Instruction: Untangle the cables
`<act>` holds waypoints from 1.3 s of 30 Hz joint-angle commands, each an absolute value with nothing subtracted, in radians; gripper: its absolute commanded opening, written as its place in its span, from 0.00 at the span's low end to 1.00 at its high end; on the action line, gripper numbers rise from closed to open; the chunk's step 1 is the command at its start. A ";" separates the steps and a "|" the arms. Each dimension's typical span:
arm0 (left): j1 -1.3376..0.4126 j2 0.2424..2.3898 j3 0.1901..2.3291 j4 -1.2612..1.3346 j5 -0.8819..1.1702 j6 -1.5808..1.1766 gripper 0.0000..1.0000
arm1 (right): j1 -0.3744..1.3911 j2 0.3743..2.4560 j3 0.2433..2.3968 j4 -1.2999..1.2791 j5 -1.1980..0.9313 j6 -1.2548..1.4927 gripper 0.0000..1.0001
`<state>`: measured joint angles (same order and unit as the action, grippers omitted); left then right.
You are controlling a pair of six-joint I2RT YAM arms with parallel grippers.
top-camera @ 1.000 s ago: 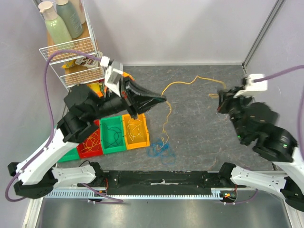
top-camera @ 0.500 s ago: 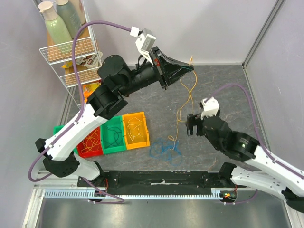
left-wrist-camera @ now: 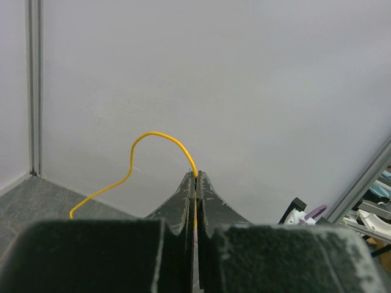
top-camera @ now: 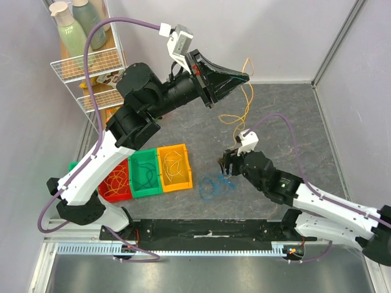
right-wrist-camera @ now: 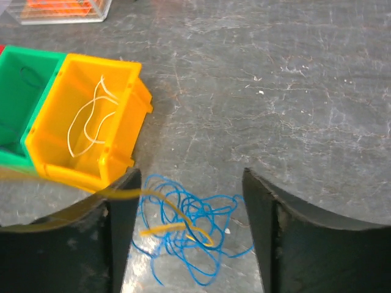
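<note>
lower centre: tangle of thin blue wire (top-camera: 214,186), thin yellow wire (top-camera: 248,102) running down into it | just right of it: right gripper (top-camera: 227,163), jaws apart, empty | upper centre: left gripper (top-camera: 245,78), jaws clamped on yellow wire, held high | step: drawing yellow out of blue | next: likely pin blue, then pull

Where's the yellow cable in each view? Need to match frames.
Top external: yellow cable upper centre, hanging from the left tool down toward the blue tangle.
Left wrist: centre, arcing left from the shut tool tips.
Right wrist: bottom centre, lying across the blue tangle.
Shared landmarks: blue tangle (top, right wrist); left tool (top, left wrist).
</note>
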<state>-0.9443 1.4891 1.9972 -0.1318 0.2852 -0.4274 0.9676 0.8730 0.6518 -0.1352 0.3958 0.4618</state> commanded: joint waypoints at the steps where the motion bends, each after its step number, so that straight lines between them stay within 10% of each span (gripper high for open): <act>1: -0.946 1.460 2.054 -0.106 0.327 -0.474 0.02 | 0.968 0.962 0.628 0.040 0.623 0.555 0.68; 12: -0.943 1.444 2.299 -0.164 0.262 -0.330 0.02 | 0.824 0.997 0.362 0.063 0.608 0.762 0.60; 39: -0.939 1.284 1.970 -0.618 -0.359 -0.051 0.02 | 0.813 0.879 0.554 -0.193 0.400 0.523 0.87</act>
